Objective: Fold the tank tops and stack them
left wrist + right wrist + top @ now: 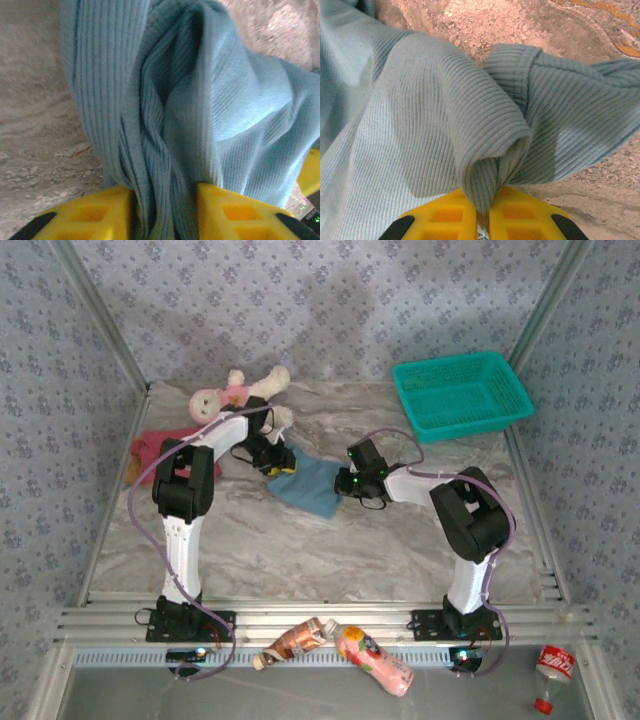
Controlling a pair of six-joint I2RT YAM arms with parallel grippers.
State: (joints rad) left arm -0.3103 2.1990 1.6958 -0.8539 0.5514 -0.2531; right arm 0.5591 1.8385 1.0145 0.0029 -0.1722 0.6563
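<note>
A dusty blue tank top [312, 486] lies crumpled in the middle of the marble table, between both arms. At its left end my left gripper [272, 462] has a thick twisted bunch of the ribbed blue cloth [225, 100] filling the gap between its yellow fingers [100, 212]. My left gripper [165, 202] is partly open around that bunch. At the cloth's right end my right gripper [346, 483] [486, 202] pinches a thin fold of the blue tank top [420, 125]. A dark red tank top [152, 451] lies at the far left, with a tan-brown edge [133, 469] beside it.
A teal lattice basket [460, 396] stands at the back right. A white plush doll in pink [238, 391] lies at the back, just behind my left arm. Two bottles [300, 640] [376, 660] lie on the front rail between the bases, and a third [555, 665] at the right.
</note>
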